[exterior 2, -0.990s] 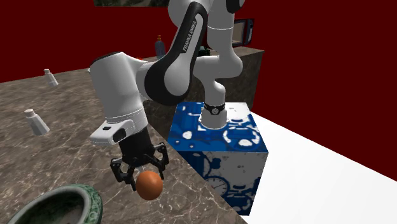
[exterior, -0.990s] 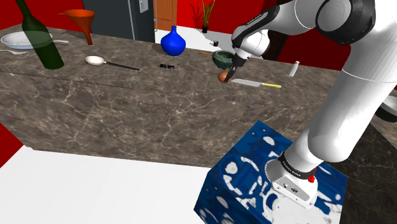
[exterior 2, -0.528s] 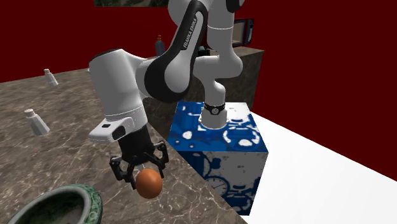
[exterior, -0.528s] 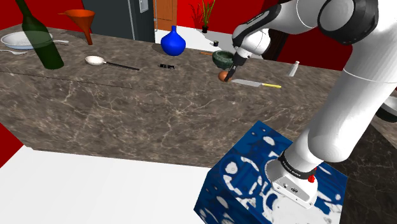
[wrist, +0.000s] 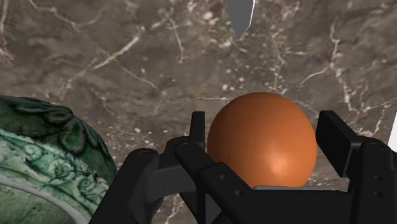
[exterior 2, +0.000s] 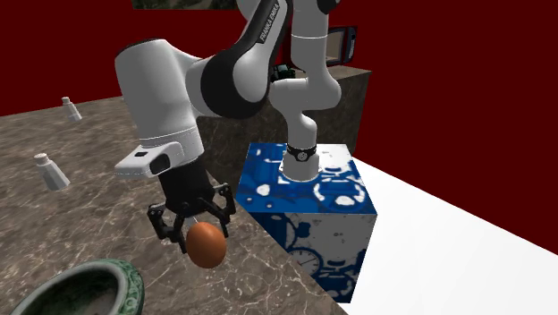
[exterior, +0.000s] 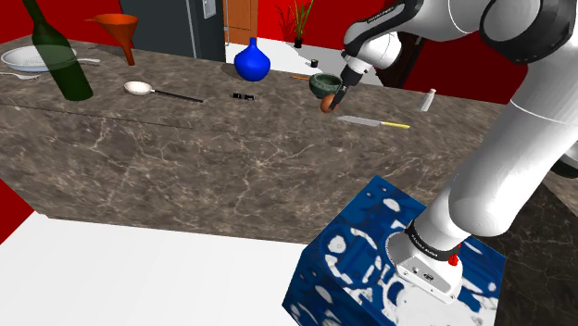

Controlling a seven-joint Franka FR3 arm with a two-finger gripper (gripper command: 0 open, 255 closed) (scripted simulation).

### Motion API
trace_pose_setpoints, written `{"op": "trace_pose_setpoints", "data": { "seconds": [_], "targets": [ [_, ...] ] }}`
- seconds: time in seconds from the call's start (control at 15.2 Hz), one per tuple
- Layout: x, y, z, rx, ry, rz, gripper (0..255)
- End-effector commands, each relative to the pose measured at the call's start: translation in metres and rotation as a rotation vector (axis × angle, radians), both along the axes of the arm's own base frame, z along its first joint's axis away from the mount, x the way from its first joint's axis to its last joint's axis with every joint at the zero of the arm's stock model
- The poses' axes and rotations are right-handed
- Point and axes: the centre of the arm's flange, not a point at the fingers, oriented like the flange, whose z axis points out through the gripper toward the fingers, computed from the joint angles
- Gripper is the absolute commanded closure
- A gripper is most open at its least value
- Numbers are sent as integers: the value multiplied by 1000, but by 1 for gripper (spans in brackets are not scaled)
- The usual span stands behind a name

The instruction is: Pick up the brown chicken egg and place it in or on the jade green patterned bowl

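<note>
Egg (wrist: pixel 262 140) — brown-orange and smooth — sits clasped between the two black fingers (wrist: pixel 334 137) of the claw (wrist: pixel 266 127), which is clenched on it from both sides, the egg's rounded end poking out past the fingertips. In the second exterior view the claw (exterior 2: pixel 198 228) points downward with the egg (exterior 2: pixel 207 244) at its tip, held above the dark marbled counter (exterior 2: pixel 80 197) and not touching it. The green patterned bowl (exterior 2: pixel 125 279) stands on the counter close by, toward that view's lower left, apart from the egg. In the shoulder view the egg (exterior: pixel 327 104) hangs at the near edge of the bowl (exterior: pixel 323 80), and a knife (exterior: pixel 370 120) with a yellow handle lies on the counter (exterior: pixel 185 148) nearby — toward that view's right.
</note>
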Motion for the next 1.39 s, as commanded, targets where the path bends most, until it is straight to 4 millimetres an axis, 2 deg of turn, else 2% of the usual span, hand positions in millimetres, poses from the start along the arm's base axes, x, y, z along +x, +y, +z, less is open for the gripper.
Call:
{"op": "trace_pose_setpoints", "data": {
  "seconds": [0.0, 1.32],
  "targets": [
    [-1, -1, 10, 0, 0, 0, 255],
    [-1, -1, 116, 0, 0, 0, 255]
  ]
}}
